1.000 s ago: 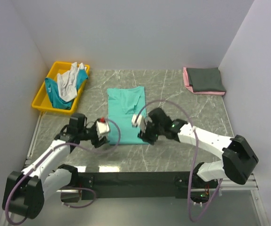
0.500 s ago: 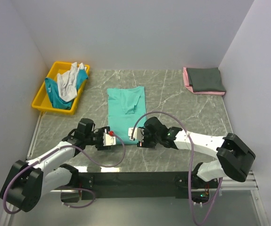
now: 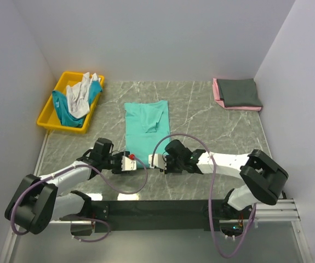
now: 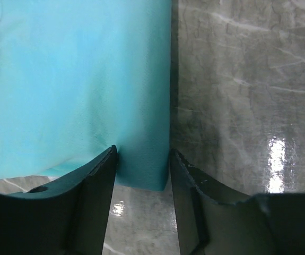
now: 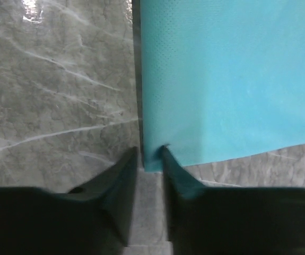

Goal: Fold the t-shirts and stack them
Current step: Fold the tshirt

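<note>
A sea-green t-shirt [image 3: 146, 129] lies flat as a long folded strip in the middle of the table. My left gripper [image 3: 131, 161] is at its near left corner. In the left wrist view the jaws [image 4: 142, 154] stand apart with the shirt's corner [image 4: 78, 79] between them. My right gripper [image 3: 154, 160] is at the near right corner. In the right wrist view its jaws [image 5: 150, 151] are narrow and pinch the puckered corner of the shirt [image 5: 226, 79]. A folded dark grey shirt [image 3: 240, 92] lies on a pink one [image 3: 216, 91] at the back right.
A yellow bin [image 3: 46, 119] at the back left holds a crumpled white shirt [image 3: 79, 94] and a teal one [image 3: 65, 111]. Grey walls close in the table on the left, back and right. The arms' cables loop over the near edge.
Both grippers have come back towards the near edge and dropped to the shirt's near corners. The right jaws have narrowed onto the corner. The shirt has not moved.
</note>
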Controlling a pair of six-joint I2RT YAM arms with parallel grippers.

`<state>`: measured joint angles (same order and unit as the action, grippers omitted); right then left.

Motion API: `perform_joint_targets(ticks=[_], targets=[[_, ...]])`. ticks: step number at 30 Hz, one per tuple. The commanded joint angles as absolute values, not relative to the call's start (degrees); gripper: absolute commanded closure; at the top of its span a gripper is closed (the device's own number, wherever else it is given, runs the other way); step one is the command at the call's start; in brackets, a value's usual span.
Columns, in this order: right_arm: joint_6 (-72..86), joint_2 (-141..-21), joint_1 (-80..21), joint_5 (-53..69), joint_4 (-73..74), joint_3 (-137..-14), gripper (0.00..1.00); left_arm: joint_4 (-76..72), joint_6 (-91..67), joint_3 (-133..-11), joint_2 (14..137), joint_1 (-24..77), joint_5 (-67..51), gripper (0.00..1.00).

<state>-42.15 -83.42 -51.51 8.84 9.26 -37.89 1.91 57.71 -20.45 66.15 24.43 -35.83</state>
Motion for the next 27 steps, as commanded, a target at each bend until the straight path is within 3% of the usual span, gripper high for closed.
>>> perform_joint_targets(ticks=[1, 6, 13, 16, 27], targets=[[-42.72, -85.69, -51.77, 7.74, 10.28, -39.72, 0.73, 2.02, 60.20, -21.53, 67.23, 24.70, -36.47, 0.50], [-41.14, -85.87, -51.86, 7.47, 11.42, -40.69, 1.00, 4.39, 62.49, -21.18, 66.27, 24.78, -36.48, 0.61], [-37.53, -79.90, -51.86, 11.06, 17.13, -42.45, 1.00, 8.17, 61.70, -22.15, 63.29, 24.70, -36.91, 0.93], [-36.04, -76.82, -51.94, 12.21, 19.77, -42.97, 1.00, 11.50, 61.87, -22.24, 60.83, 24.78, -38.67, 0.99], [-30.51, -64.35, -53.88, 17.74, 34.70, -49.39, 1.00, 34.79, 58.62, -31.37, 46.85, 24.61, -47.81, 0.99]])
